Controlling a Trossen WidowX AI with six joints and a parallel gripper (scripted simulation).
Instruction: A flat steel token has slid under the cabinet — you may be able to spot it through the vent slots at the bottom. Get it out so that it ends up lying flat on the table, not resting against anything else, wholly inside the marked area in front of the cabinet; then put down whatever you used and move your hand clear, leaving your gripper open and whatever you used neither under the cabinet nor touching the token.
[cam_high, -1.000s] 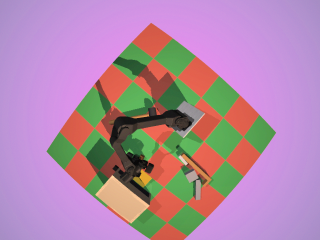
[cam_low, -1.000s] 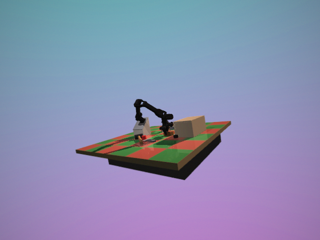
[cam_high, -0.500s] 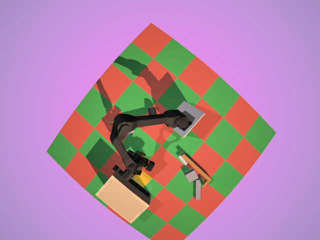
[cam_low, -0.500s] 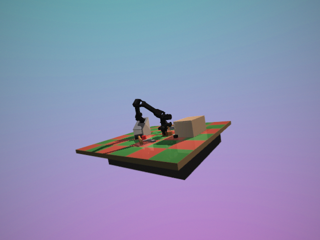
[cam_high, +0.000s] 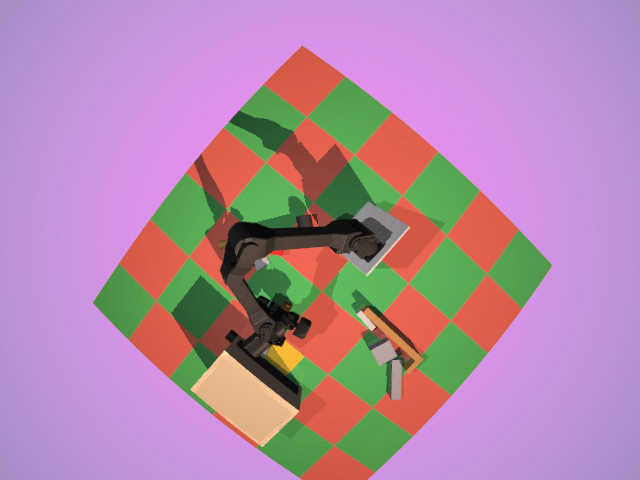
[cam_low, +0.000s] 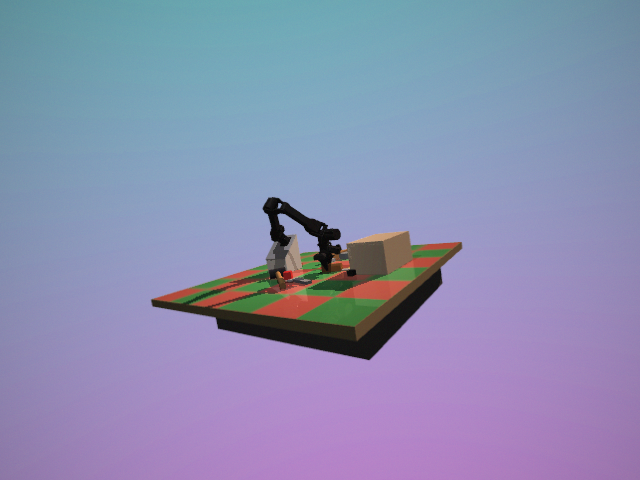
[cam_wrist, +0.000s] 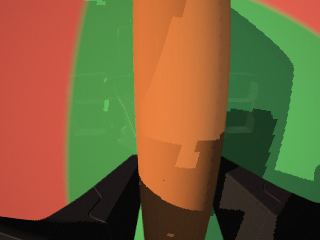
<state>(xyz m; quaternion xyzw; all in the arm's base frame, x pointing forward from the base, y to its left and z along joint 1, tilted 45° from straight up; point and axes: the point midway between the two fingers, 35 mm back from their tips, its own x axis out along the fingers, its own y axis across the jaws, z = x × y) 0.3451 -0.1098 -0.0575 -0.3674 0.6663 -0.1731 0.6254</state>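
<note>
The steel token cannot be made out in any view. The fingers (cam_high: 278, 339) (cam_low: 324, 259) pinch an orange rod (cam_high: 286, 306) (cam_wrist: 182, 100), its long axis running twelve to six o'clock in the wrist view. From above, the yellow marked area (cam_high: 287, 356) lies toward half past one from the cabinet (cam_high: 245, 397) (cam_low: 368, 258), on a red-green checkered surface (cam_high: 361, 113) (cam_low: 330, 310) amid violet surroundings.
</note>
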